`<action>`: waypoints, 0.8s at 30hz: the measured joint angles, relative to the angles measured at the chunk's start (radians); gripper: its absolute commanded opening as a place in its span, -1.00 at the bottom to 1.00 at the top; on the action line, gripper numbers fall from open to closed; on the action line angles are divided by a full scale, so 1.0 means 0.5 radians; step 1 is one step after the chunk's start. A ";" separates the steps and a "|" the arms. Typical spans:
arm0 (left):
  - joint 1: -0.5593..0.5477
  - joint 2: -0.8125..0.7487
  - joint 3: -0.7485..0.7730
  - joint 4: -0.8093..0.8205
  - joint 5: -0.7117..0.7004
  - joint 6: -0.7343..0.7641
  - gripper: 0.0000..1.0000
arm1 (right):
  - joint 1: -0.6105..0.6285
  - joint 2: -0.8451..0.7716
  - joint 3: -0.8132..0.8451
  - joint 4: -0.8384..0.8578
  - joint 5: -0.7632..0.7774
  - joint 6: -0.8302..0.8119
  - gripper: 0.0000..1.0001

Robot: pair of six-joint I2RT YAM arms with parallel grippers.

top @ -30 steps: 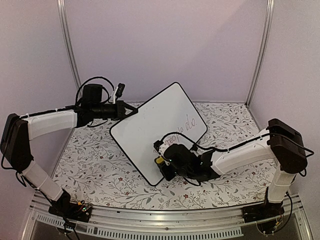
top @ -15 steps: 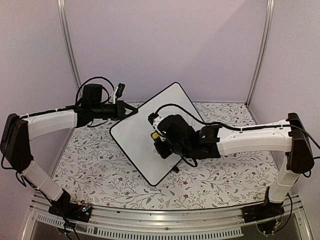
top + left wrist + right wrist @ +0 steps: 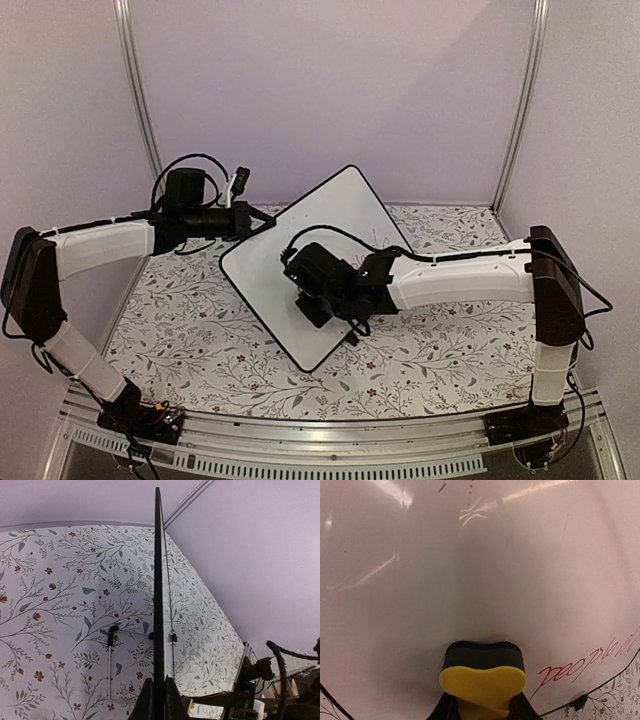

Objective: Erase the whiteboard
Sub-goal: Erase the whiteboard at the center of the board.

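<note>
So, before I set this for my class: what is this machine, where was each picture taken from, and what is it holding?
These are two robot arms bolted at a table's near edge. The overhead picture looks down on both. The left arm has its jaws clamped on the edge of the whiteboard; the camera on its wrist sees that board edge-on. The right arm grips a yellow-backed eraser in its jaws and holds it against the board's face, which fills its wrist camera's picture. Some red writing shows near the board's edge. A flowered cloth covers the table.
</note>
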 measured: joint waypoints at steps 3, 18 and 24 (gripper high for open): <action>-0.001 0.000 0.000 -0.001 0.000 -0.001 -1.00 | -0.006 0.002 0.007 -0.030 0.001 0.000 -1.00; -0.001 0.000 0.000 -0.009 -0.014 0.003 -1.00 | -0.006 0.004 -0.043 0.040 -0.043 0.017 -1.00; -0.001 0.000 0.000 -0.009 -0.013 0.005 -1.00 | 0.024 -0.011 -0.079 0.092 -0.119 0.016 -1.00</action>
